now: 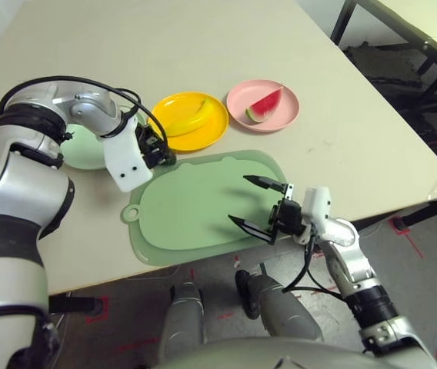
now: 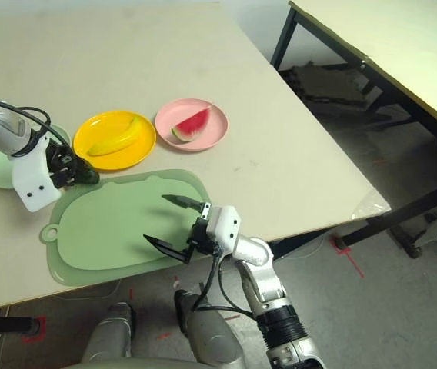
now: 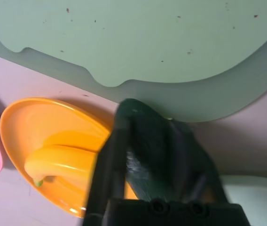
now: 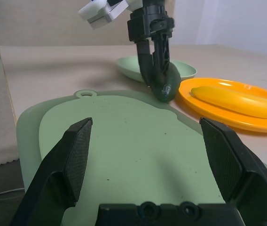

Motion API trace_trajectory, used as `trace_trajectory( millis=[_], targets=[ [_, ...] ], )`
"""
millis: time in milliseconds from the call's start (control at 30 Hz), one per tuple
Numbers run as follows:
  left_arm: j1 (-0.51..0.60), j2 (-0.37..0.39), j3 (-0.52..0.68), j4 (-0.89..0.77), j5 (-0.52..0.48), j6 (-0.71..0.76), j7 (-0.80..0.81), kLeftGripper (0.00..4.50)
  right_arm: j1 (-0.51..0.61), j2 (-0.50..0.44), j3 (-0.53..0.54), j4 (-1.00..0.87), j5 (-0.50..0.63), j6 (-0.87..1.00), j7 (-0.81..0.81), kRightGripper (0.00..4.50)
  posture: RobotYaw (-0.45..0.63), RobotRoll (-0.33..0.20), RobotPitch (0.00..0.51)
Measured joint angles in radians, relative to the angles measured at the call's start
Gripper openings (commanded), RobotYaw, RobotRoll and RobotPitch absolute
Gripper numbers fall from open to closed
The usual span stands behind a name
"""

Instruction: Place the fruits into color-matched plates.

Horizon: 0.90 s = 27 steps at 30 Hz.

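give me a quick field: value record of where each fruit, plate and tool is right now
banana: lying in the yellow-orange plate
watermelon wedge: in the pink plate
avocado: held in the left tool, at the far edge of the cutting mat
mint green plate: no fruit in it, just left of the avocado
right tool: open, holding nothing, over the mat's near right part
left to do: avocado into the mint green plate

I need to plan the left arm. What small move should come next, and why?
Probably carry the avocado, held in the left claw, over to the mint green plate beside it. The banana and watermelon wedge already lie in matching plates.
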<state>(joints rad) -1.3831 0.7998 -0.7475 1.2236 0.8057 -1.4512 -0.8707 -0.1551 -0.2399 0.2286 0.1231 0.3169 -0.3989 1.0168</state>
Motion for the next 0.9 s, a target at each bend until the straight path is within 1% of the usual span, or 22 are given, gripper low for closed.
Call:
trace_trajectory(
  millis=[33, 67, 233, 267, 367, 433, 467, 500, 533, 567, 600, 633, 700, 767, 833, 900],
  targets=[
    [-0.004, 0.0, -0.003, 0.001, 0.009, 0.001, 0.009, 0.2, 0.0, 0.0, 0.0, 0.0, 0.0, 0.0, 0.0, 4.5, -0.16, 0.0, 0.17],
    [-0.007, -0.001, -0.005, 0.004, 0.014, 0.001, 0.016, 0.02, 0.0, 0.0, 0.0, 0.0, -0.001, 0.0, 0.0, 4.5, -0.16, 0.0, 0.17],
    [-0.014, -0.009, -0.006, 0.039, 0.005, -0.001, 0.021, 0.02, -0.001, 0.001, 0.0, 0.0, -0.002, 0.0, 0.0, 4.5, -0.16, 0.0, 0.168],
    [-0.016, -0.013, -0.004, 0.053, -0.012, -0.003, 0.008, 0.02, -0.001, 0.001, 0.001, 0.0, -0.002, 0.0, 0.0, 4.5, -0.16, 0.0, 0.167],
    [-0.031, -0.041, 0.041, 0.127, -0.119, -0.014, -0.101, 0.02, -0.009, 0.002, 0.002, 0.001, -0.002, 0.0, 0.0, 4.5, -0.15, 0.0, 0.162],
    [-0.038, -0.069, 0.11, 0.171, -0.228, 0.001, -0.235, 0.02, -0.016, 0.002, 0.002, 0.003, -0.002, 0.0, 0.001, 4.5, -0.15, 0.0, 0.156],
    [-0.038, -0.09, 0.166, 0.179, -0.316, 0.036, -0.359, 0.02, -0.021, 0.002, 0.003, 0.004, -0.002, 0.0, 0.001, 4.5, -0.14, 0.0, 0.154],
    [-0.035, -0.108, 0.221, 0.17, -0.42, 0.09, -0.487, 0.02, -0.026, 0.003, 0.004, 0.005, -0.002, -0.001, 0.002, 4.5, -0.14, 0.0, 0.153],
    [-0.028, -0.114, 0.251, 0.139, -0.516, 0.157, -0.581, 0.02, -0.029, 0.004, 0.005, 0.007, -0.002, -0.001, 0.002, 4.5, -0.14, 0.0, 0.153],
    [-0.017, -0.112, 0.263, 0.07, -0.648, 0.259, -0.662, 0.02, -0.031, 0.004, 0.005, 0.011, -0.002, -0.001, 0.002, 4.5, -0.13, 0.0, 0.153],
    [-0.013, -0.107, 0.264, 0.025, -0.721, 0.319, -0.693, 0.02, -0.032, 0.004, 0.005, 0.014, -0.002, -0.001, 0.003, 4.5, -0.13, 0.0, 0.153],
    [0.003, -0.094, 0.258, -0.059, -0.83, 0.43, -0.715, 0.02, -0.034, 0.004, 0.006, 0.016, -0.002, -0.001, 0.004, 4.5, -0.11, 0.0, 0.15],
    [0.007, -0.064, 0.247, -0.192, -1.003, 0.614, -0.73, 0.02, -0.035, 0.003, 0.007, 0.018, -0.001, -0.001, 0.012, 4.5, -0.1, 0.0, 0.148],
    [0.002, -0.042, 0.248, -0.253, -1.087, 0.72, -0.731, 0.02, -0.036, 0.002, 0.009, 0.019, -0.001, -0.001, 0.02, 4.5, -0.1, 0.0, 0.148],
    [-0.013, -0.028, 0.258, -0.259, -1.12, 0.784, -0.732, 0.02, -0.039, 0.002, 0.011, 0.02, 0.0, -0.001, 0.028, 4.5, -0.1, 0.0, 0.148],
    [-0.034, -0.02, 0.279, -0.234, -1.113, 0.807, -0.731, 0.41, -0.046, 0.001, 0.011, 0.024, 0.0, -0.001, 0.032, 4.5, -0.1, 0.0, 0.142]
  ],
)
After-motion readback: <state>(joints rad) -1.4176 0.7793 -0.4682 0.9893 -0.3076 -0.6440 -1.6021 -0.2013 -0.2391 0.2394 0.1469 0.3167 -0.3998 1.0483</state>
